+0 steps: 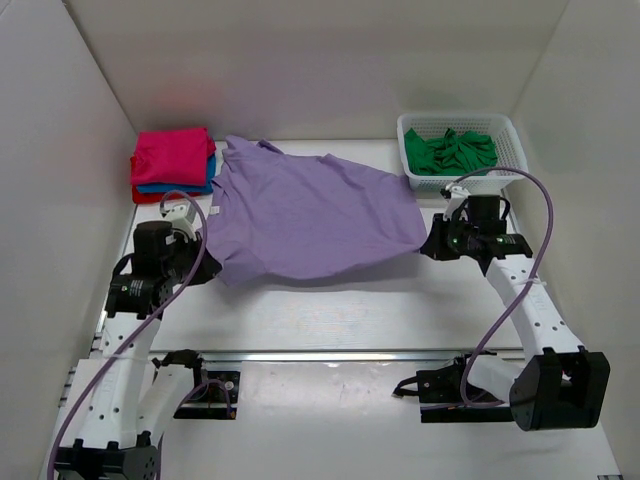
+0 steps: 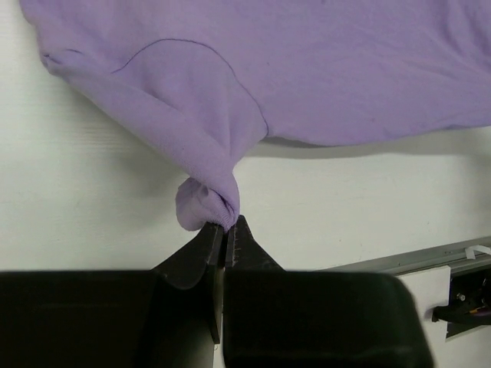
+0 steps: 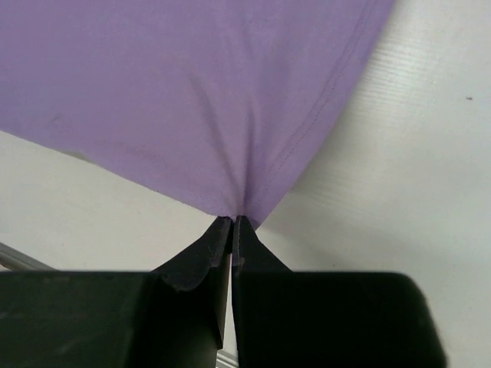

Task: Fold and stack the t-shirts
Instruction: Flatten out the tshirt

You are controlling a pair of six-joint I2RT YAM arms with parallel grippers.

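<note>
while lilac t-shirt (image 1: 310, 215) stretches between, left hand (image 2: 225, 230), right hand (image 3: 232, 222) pinched onto its edges

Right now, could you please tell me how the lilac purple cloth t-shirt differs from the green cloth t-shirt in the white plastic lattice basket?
The lilac purple t-shirt is spread out wide; the green t-shirt sits crumpled in the white lattice basket. The left gripper and right gripper each pinch an edge of the lilac one; nothing touches the green one. Both are plain tees, neither yet on the folded stack.
</note>
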